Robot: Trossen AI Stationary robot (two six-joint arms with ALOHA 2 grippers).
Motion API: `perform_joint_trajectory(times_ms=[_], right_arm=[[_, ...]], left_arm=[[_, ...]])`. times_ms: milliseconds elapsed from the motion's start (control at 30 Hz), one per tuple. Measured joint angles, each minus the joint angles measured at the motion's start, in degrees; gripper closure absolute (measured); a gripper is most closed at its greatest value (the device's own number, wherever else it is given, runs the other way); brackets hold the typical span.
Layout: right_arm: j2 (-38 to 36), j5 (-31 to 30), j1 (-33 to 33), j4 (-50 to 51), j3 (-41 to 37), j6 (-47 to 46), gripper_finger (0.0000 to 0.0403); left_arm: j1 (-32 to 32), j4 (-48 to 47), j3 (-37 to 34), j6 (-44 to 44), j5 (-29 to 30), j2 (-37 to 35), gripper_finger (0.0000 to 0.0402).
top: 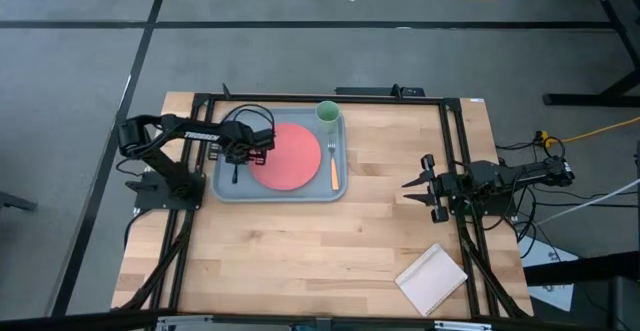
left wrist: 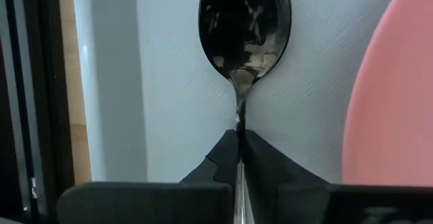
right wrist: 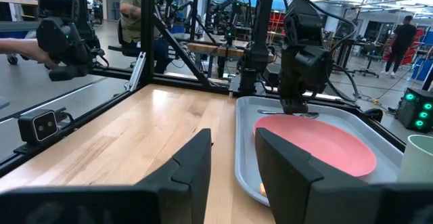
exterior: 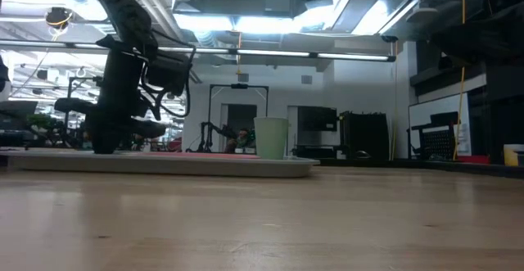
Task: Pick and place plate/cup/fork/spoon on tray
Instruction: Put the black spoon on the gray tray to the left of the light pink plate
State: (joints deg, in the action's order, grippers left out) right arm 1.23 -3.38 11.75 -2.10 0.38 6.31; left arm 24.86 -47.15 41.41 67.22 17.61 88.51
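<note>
**Now: spoon held over tray**

Left gripper (left wrist: 238, 158) sits over the tray (top: 228, 187), fingers clenched on the spoon (left wrist: 245, 31) handle, just beside the plate (top: 286, 155). Plate lies mid-tray; cup (top: 327, 114) in a tray corner; fork (top: 333, 167) at the plate's other side. Right gripper (right wrist: 233, 166), fingers released, waits well apart over the desk (top: 300, 251).

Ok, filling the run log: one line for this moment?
left hand: shut on spoon, over tray | right hand: open, waiting | plate, cup, fork: on tray
</note>
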Motion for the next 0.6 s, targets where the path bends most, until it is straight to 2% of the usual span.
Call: perform_joint_trajectory(times_ms=[600], right_arm=[[0.0, 0.0, 0.0, -0.01, 0.0, -0.01, 0.0281]], left_arm=[[0.0, -0.34, 0.0, 1.19, -1.34, -0.5, 0.035]])
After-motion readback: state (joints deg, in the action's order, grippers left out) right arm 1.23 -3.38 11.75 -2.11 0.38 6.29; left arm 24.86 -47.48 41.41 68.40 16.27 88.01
